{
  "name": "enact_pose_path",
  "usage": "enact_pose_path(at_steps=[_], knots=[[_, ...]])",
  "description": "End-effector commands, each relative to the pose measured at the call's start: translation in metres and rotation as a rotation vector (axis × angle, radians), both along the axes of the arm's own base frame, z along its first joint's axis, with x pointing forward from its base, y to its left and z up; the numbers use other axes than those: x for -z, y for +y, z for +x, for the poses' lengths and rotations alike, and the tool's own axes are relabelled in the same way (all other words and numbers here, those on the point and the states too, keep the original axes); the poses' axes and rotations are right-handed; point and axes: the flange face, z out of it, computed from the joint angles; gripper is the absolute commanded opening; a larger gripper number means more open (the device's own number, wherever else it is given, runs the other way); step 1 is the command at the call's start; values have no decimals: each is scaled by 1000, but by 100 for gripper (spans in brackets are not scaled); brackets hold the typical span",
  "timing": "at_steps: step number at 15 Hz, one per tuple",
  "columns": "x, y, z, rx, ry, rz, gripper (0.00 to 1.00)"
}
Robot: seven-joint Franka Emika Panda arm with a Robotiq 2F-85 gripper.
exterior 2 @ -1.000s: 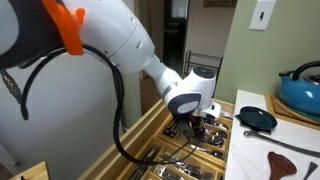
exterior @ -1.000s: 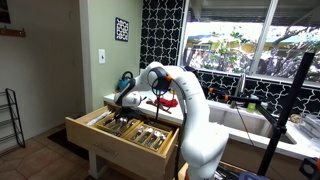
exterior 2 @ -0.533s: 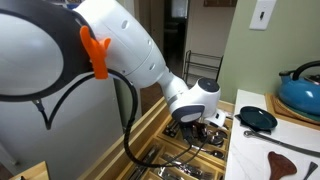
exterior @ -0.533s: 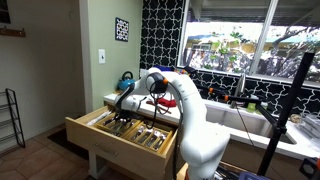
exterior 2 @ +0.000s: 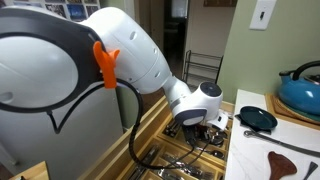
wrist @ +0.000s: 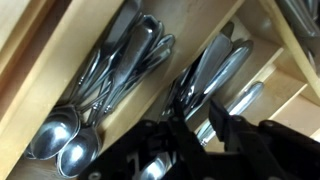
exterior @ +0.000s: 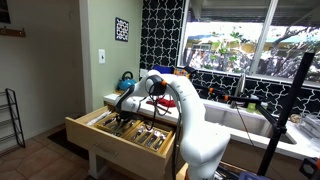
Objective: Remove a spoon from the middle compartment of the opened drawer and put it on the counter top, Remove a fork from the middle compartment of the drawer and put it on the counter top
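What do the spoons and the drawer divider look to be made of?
Spoons: polished metal, probably stainless steel. They are silvery, with bright highlights along the bowls and handles.
Drawer divider: light wood with a matte, unpainted finish. It is an even tan with no gloss, though the wrist view is too blurred to show grain, so a wood-look laminate cannot be ruled out.

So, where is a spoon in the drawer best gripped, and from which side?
Probably grip a spoon by its thin handle, coming down from above: the spoons lie flat in a pile between wooden walls, so the sides are blocked.
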Motion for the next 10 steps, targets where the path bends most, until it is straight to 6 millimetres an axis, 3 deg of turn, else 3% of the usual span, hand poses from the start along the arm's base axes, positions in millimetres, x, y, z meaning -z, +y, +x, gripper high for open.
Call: enact_pose_path(at_steps=[1,3,4,5,7,9,10], knots=[[7,-9,3,35,-1,-13,31],[8,-12,4,45,1,-18,34],[9,-13,4,49,2,-19,43],[11,-14,4,54,6,-23,45],[11,-14,5,60,11,-28,58],[13,-13,6,63,21,-44,59],[13,-12,8,60,23,-53,51]])
